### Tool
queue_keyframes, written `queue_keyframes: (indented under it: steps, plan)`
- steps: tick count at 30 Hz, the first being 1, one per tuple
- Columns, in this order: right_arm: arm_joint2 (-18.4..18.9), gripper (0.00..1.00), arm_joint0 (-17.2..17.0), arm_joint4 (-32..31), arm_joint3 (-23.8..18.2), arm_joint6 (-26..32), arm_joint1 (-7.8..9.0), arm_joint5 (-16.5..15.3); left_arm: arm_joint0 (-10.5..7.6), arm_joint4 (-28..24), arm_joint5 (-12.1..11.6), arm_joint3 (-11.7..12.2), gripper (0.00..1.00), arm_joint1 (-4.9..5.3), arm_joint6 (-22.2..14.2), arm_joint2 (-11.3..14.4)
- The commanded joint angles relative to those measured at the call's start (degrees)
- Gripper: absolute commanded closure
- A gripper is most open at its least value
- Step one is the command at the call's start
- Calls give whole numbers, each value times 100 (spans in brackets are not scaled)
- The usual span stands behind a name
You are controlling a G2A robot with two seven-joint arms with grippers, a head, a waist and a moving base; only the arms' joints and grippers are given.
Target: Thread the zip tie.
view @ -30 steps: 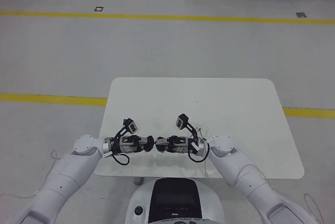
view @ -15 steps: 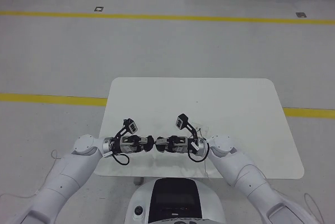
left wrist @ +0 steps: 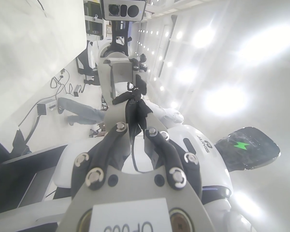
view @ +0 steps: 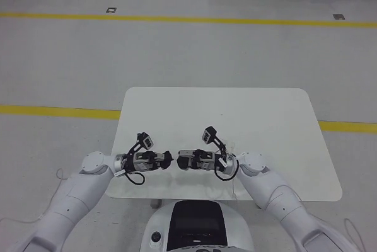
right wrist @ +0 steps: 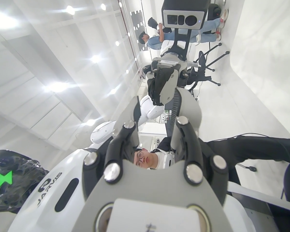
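Both arms hang over the near edge of the white table (view: 270,120), fingertips facing each other with a small gap between them. My left gripper (view: 166,160) (left wrist: 135,106) is shut on the black zip tie (left wrist: 133,124). A thin black loop of the tie curves back between its fingers. My right gripper (view: 180,159) (right wrist: 157,97) stands open with nothing between its fingers (right wrist: 129,115). It is just short of the left gripper's tip (right wrist: 160,85), where a black bit of the tie (right wrist: 151,94) shows. Whether the tie's tail is through its head is hidden.
The tabletop beyond the grippers is bare white. The table's front edge (view: 176,197) runs just under the two wrists. Grey floor with yellow lines (view: 50,111) surrounds the table.
The two grippers were tip to tip; now they have drawn apart. The right one moved back to the right, the left one slightly to the left.
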Motion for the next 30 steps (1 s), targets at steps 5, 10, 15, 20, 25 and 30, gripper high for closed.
queue_keyframes:
  steps: [5,10,15,20,25,30]
  plan:
    - [213,0,-153,145,-62,-2,62,-33,-3,-14,-111,56,100,2,-82,-46]
    - [225,0,-168,180,-66,-18,63,-23,-19,62,-141,82,100,6,-49,-50]
    - [225,0,-168,180,-66,-18,63,-23,-36,277,-324,102,100,7,228,-65]
    - [225,0,-168,180,-66,-18,63,-23,0,387,-411,-33,100,-64,494,-307]
    - [225,0,-168,180,-66,-18,63,-23,108,849,-411,-151,100,-220,360,-844]
    - [225,0,-168,180,-66,-18,63,-23,136,1477,-411,-16,100,-445,85,-1264]
